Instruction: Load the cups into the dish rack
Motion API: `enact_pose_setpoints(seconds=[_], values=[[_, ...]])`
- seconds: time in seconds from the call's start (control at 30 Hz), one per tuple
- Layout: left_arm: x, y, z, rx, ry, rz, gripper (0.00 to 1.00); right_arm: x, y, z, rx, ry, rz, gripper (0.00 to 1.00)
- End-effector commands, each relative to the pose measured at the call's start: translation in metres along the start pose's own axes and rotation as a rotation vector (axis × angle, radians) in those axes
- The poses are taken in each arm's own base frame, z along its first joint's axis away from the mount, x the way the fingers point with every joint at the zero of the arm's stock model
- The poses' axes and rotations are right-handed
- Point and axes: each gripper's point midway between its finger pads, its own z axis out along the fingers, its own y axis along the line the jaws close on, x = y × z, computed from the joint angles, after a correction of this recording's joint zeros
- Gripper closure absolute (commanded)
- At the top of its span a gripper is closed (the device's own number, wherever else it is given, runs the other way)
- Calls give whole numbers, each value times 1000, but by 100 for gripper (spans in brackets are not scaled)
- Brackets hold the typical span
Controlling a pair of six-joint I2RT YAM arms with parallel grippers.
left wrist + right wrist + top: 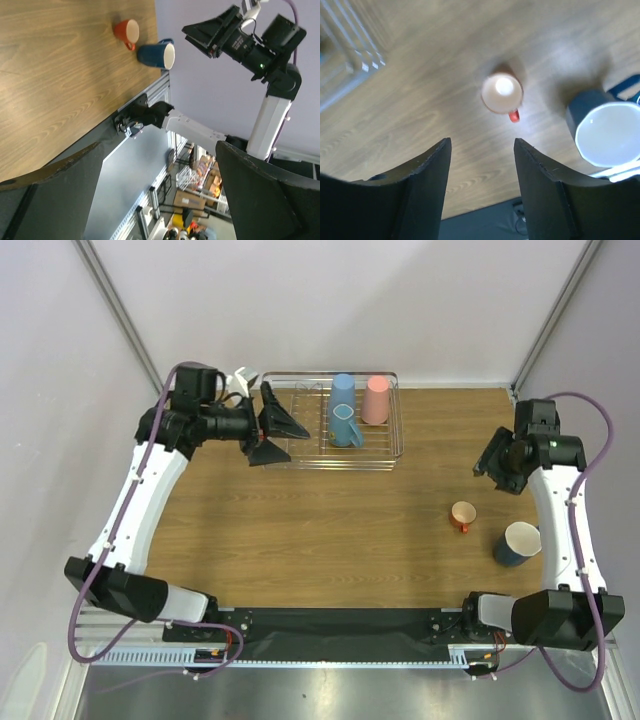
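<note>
Cups: five seen. A light blue tumbler and a pink tumbler stand side by side inside the dish rack at the far middle of the table, with a blue mug in front of the light blue one; both tumblers are upside down. A small orange cup and a dark blue mug with a white lining sit mouth-up on the bare wood at the right, close together but apart, well away from the rack. In the right wrist view the mug is cut off by the frame edge, and the rack corner is blurred. A small white item behind the left wrist is partly hidden and cannot be identified. Left gripper: arm stretched forward and turned sideways, fingers at the rack's left end, spread wide, empty. Right gripper: arm raised, pointing down above the table near the orange cup, jaws apart, gripping nothing.
</note>
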Motion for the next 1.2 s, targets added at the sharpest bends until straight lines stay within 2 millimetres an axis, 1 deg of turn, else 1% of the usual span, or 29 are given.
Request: enact_pose_setpoints(seconds=[0.0,0.03,0.07,0.1,0.17,0.23,0.27,0.33,0.37,0.47,0.57,0.63,0.8,0.83,1.0,1.17], values=[[6,-12,1,-3,9,85,1,16,-3,10,-13,49,-8,43],[7,-14,2,-1,10,93,1,24,0,18,-28,86,-6,46],[9,-15,2,2,15,96,1,21,3,24,-41,77,2,49],[12,-18,2,9,20,105,1,24,4,29,-40,87,5,51],[14,-20,0,14,22,112,1,27,2,46,-24,104,-5,51],[19,-22,-2,27,28,122,0,28,-1,57,-7,108,-17,50],[20,-23,-2,34,28,128,0,28,-1,66,-2,115,-20,50],[25,-23,-4,44,30,131,1,28,1,77,-1,123,-35,49],[25,-24,-5,49,27,134,0,29,1,86,5,135,-40,49],[29,-25,-8,53,21,138,0,33,3,102,14,166,-59,48],[31,-23,-10,45,14,141,0,39,4,114,18,189,-79,48],[32,-23,-11,42,11,143,0,40,0,119,45,184,-90,48],[34,-22,-14,29,2,148,0,47,5,129,44,211,-106,48],[34,-22,-15,29,2,150,0,51,5,132,52,222,-112,48],[35,-22,-18,14,-2,160,0,63,2,142,67,251,-110,48],[35,-22,-20,0,3,168,0,73,-4,159,92,289,-121,49]])
